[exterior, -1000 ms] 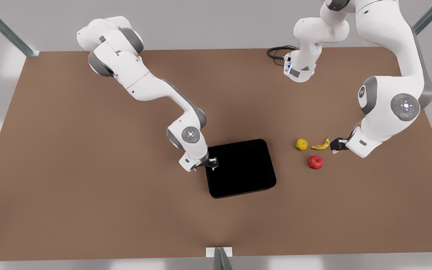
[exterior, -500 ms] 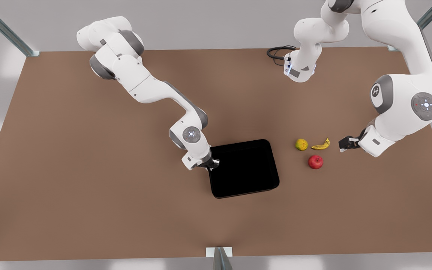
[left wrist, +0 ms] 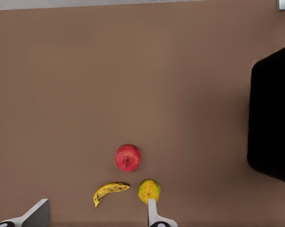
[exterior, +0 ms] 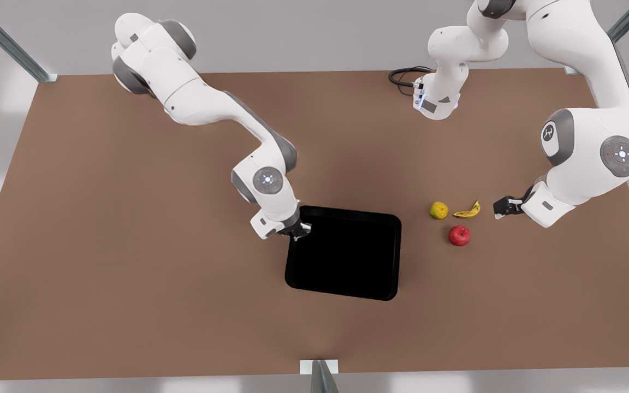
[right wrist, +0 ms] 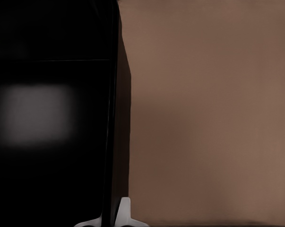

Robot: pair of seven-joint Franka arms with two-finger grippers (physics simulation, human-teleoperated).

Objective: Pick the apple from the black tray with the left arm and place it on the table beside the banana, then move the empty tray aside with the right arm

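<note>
The red apple (exterior: 459, 235) (left wrist: 128, 157) rests on the brown table just beside the yellow banana (exterior: 468, 211) (left wrist: 110, 190). My left gripper (exterior: 503, 207) (left wrist: 96, 215) hovers open and empty a short way from the banana, on the front view's right. The black tray (exterior: 347, 256) (left wrist: 274, 118) (right wrist: 38, 142) lies empty in the middle of the table, skewed. My right gripper (exterior: 298, 229) (right wrist: 115, 215) is shut on the tray's rim at the far corner on the front view's left.
A yellow-green orange (exterior: 439, 210) (left wrist: 149, 190) sits next to the banana, on the tray's side. A black cable (exterior: 402, 76) coils at the table's far edge. Open brown table spreads out on the front view's left of the tray.
The right gripper has swung the tray round and dragged it towards the front view's left. The left gripper drew back from the banana, then held still.
</note>
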